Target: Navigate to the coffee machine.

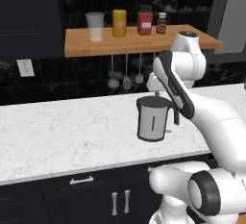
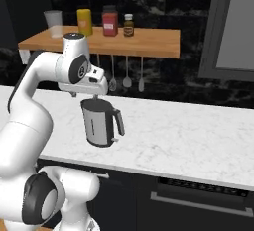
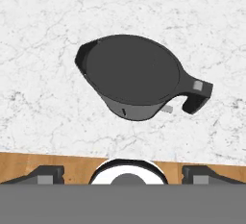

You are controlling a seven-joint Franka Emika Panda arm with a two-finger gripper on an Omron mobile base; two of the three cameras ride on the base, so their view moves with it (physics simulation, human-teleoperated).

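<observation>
1. The kettle (image 1: 153, 119) was a grey cylinder with a black lid, a small spout and a black loop handle. It stood upright on the counter (image 1: 62, 136).
2. The counter was white marble with thin grey veins and a flat, smooth top. Below it were dark cabinet doors with small silver handles (image 1: 80, 180).
3. A wooden shelf (image 2: 149, 44) with a warm brown grain hung on the dark, glossy wall. On it stood a clear cup (image 1: 95, 26), a yellow jar (image 1: 119, 23), a red jar (image 1: 144, 21) and a small brown bottle (image 1: 161, 23).
4. Four metal utensils (image 1: 126, 74) hung under the shelf. The arm covered part of this row in the right base view.
5. The gripper (image 3: 122, 172) was above the kettle and looked straight down at the lid in the hand view. Its two dark fingertips (image 3: 43, 172) stood well apart at the bottom edge, so the claw was spread, with nothing between the tips.
6. In the base views I could make out the fingertips just above the kettle.
7. A white wall socket (image 1: 25, 67) was at the left. A grey framed panel (image 2: 233, 27) was cut off at the right edge.
8. I could not find the coffee machine on this part of the counter.
</observation>
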